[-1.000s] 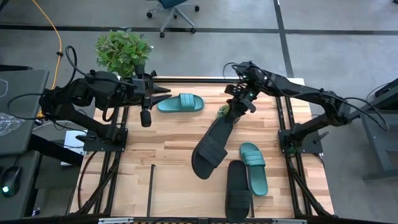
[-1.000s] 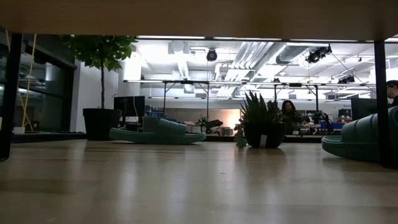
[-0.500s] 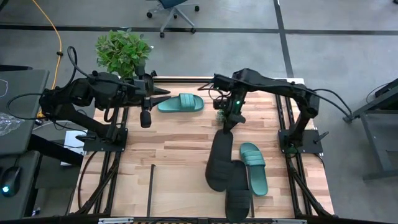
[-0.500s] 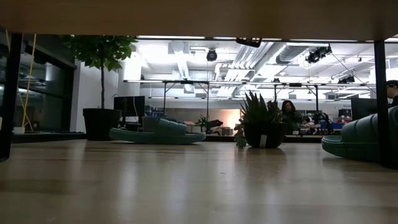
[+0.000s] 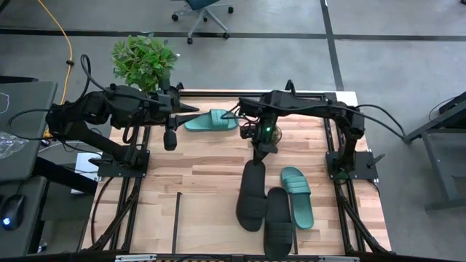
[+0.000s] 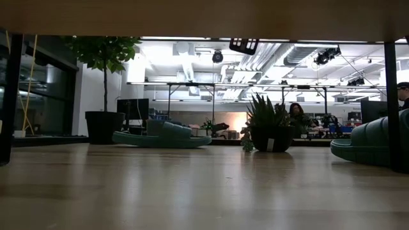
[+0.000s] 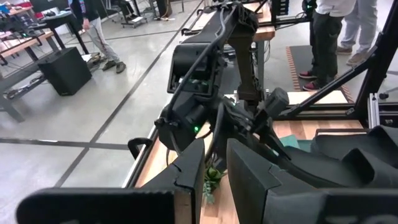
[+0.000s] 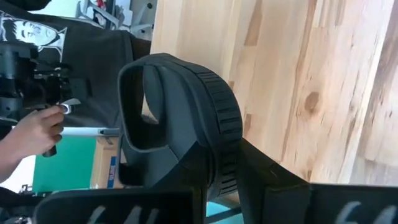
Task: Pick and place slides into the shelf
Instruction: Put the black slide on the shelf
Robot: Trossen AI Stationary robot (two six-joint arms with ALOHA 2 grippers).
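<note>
A: Where is the right gripper [image 5: 260, 148]?
B: Over the light-wood tabletop [image 5: 204, 182], jaws pinched on one long black rubber slide sandal [image 5: 252, 193] hanging beside the other black sandal [image 5: 278, 222] and a teal sandal [image 5: 297, 196].
A: And the left gripper [image 5: 191, 107]?
B: Pressed together, empty, near the far teal sandal [image 5: 212, 120].

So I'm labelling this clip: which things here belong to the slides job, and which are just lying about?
Job:
- held black slide, in the right gripper
- second black slide
- teal slide beside it
- teal slide at the far edge

Lying about:
- potted plant
- small plant
</note>
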